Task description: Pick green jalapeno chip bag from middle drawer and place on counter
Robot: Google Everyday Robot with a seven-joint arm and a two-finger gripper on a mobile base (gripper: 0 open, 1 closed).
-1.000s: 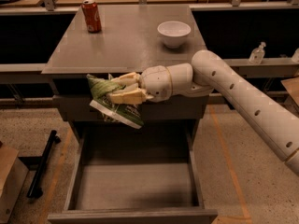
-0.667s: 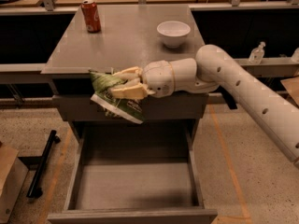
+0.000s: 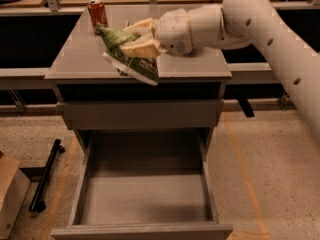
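My gripper (image 3: 134, 38) is shut on the green jalapeno chip bag (image 3: 129, 57), a crinkly green packet with a white label edge. It holds the bag above the front part of the grey counter (image 3: 77, 59); the bag's lower corner hangs over the counter's front edge. The white arm reaches in from the upper right and hides the back right of the counter. The middle drawer (image 3: 145, 196) is pulled wide open below and its grey floor is bare. The shallower drawer (image 3: 140, 115) above it is shut.
A red soda can (image 3: 97, 15) stands at the counter's back left corner. A black bar (image 3: 46, 175) lies on the floor at the left, next to a cardboard box (image 3: 9, 194). Dark shelving runs behind the cabinet on both sides.
My gripper has lifted the chip bag from in front of the upper drawer face up and back to above the counter. The arm now hides the white bowl seen earlier.
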